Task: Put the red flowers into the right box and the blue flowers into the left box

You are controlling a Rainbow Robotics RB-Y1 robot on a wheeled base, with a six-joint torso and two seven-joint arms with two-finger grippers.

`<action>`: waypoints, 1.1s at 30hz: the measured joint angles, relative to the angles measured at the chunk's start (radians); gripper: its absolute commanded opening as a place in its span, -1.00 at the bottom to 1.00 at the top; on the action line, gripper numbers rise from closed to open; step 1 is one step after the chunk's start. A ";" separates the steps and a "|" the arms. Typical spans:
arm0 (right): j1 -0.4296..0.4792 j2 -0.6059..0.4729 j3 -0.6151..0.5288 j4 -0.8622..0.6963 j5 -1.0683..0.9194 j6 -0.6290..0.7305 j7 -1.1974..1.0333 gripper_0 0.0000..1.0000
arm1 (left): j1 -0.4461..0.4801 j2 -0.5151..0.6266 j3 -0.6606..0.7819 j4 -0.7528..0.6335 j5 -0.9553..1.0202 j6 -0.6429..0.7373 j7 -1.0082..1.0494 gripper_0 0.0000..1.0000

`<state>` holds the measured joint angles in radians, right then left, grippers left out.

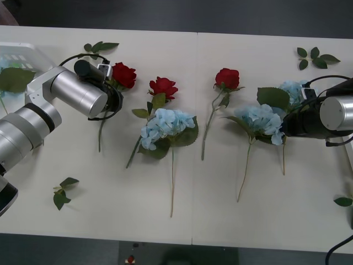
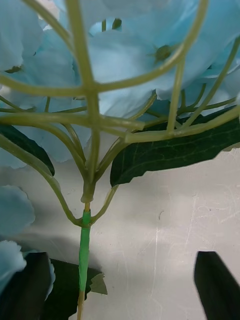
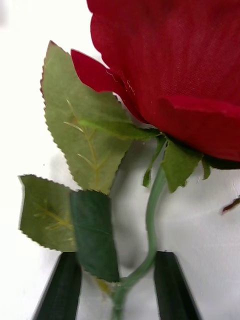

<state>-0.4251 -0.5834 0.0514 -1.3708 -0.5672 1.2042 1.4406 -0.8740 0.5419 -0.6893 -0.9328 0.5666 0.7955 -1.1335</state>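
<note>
Red roses: three lie on the white table [image 1: 265,193] across the upper middle of the front view; the leftmost red rose [image 1: 123,74] is the one under the left gripper [image 1: 113,83].
Rose handling: probably very light, with soft fabric petals that crush easily and a thin wiry stem that bends; the stem just under the bloom is the sensible place to grip, not the head.
Left gripper fingers: apart, one dark finger [image 3: 62,290] on each side of the rose stem [image 3: 150,225], which runs down between them at the bottom centre of the left wrist view; whether either finger touches it I cannot tell.
Blue flowers: three pale blue hydrangea heads, one at the centre of the front view and two at the right; the right blue hydrangea [image 1: 262,118] lies just ahead of the right gripper [image 1: 287,130].
Hydrangea handling: likely light but bulky and floppy, the fluffy head apt to snag; the single green stem [image 2: 85,250] below the branching is the firmest hold.
Right gripper fingers: spread wide at the two lower corners of the right wrist view, the stem nearer one finger [image 2: 25,295] than the other.
Left box: the translucent tray [image 1: 22,55] sits at the upper left edge of the front view, with a leaf in it.
</note>
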 measured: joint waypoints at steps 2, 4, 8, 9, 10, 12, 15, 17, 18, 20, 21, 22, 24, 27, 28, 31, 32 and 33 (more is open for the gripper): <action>0.000 0.000 0.000 0.000 0.000 0.000 0.000 -0.95 | 0.000 0.000 -0.002 0.008 0.000 -0.019 0.000 -0.24; 0.000 0.000 0.000 0.000 0.000 0.000 0.000 -0.97 | 0.000 0.000 -0.007 0.012 0.000 -0.032 0.000 -0.25; 0.000 0.000 0.000 0.000 0.000 0.000 0.000 -1.00 | -0.007 0.000 -0.022 0.013 0.000 -0.035 0.000 -0.66; 0.000 0.000 0.000 0.000 0.000 0.000 0.000 -1.00 | -0.008 0.000 -0.025 0.013 0.000 -0.035 0.000 -0.83; 0.000 0.000 0.000 0.000 0.000 0.000 0.000 -0.82 | -0.009 0.000 -0.028 0.013 0.000 -0.035 0.000 -0.96; 0.000 0.000 0.000 0.000 0.000 0.000 0.000 0.73 | -0.009 0.000 -0.030 0.012 0.000 -0.035 0.000 -1.00; 0.000 -0.006 0.000 0.000 -0.002 0.000 0.000 1.00 | -0.009 0.000 -0.030 0.013 0.001 -0.035 0.000 -1.00; 0.000 -0.021 0.000 0.000 -0.022 0.000 0.000 1.00 | -0.009 0.000 -0.030 0.013 0.001 -0.035 0.000 -1.00; 0.000 -0.032 0.000 0.000 -0.037 0.000 0.000 1.00 | -0.009 0.000 -0.030 0.013 0.001 -0.035 0.000 -1.00; 0.000 -0.056 0.000 0.000 -0.070 0.001 0.000 1.00 | -0.009 0.000 -0.030 0.013 0.001 -0.035 0.000 -1.00; 0.000 -0.068 0.000 0.000 -0.084 0.001 0.001 1.00 | -0.009 0.000 -0.030 0.013 0.002 -0.035 0.000 -1.00; 0.000 -0.079 0.000 0.000 -0.096 0.005 0.001 1.00 | -0.009 0.000 -0.030 0.013 0.002 -0.035 0.000 -1.00; 0.000 -0.097 0.000 0.000 -0.117 0.014 0.002 1.00 | -0.009 0.000 -0.030 0.013 0.002 -0.035 0.000 -1.00; 0.000 -0.114 -0.001 0.000 -0.153 0.015 0.009 1.00 | -0.009 0.000 -0.030 0.012 0.004 -0.035 0.000 -1.00; 0.000 -0.117 -0.003 0.000 -0.165 0.015 0.011 1.00 | -0.009 0.000 -0.030 0.011 0.005 -0.035 0.000 -1.00; 0.000 -0.121 -0.020 0.000 -0.198 0.015 0.011 1.00 | -0.009 0.001 -0.024 -0.015 0.005 -0.026 0.000 -1.00; 0.000 -0.121 -0.028 0.000 -0.210 0.015 0.011 1.00 | -0.009 0.002 -0.016 -0.038 0.005 -0.009 0.000 -1.00; 0.000 -0.121 -0.035 0.000 -0.223 0.015 0.013 1.00 | -0.009 0.003 -0.005 -0.066 0.005 0.016 0.000 -1.00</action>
<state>-0.4251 -0.7043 0.0165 -1.3709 -0.7897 1.2195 1.4533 -0.8831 0.5449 -0.6943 -0.9987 0.5721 0.8117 -1.1335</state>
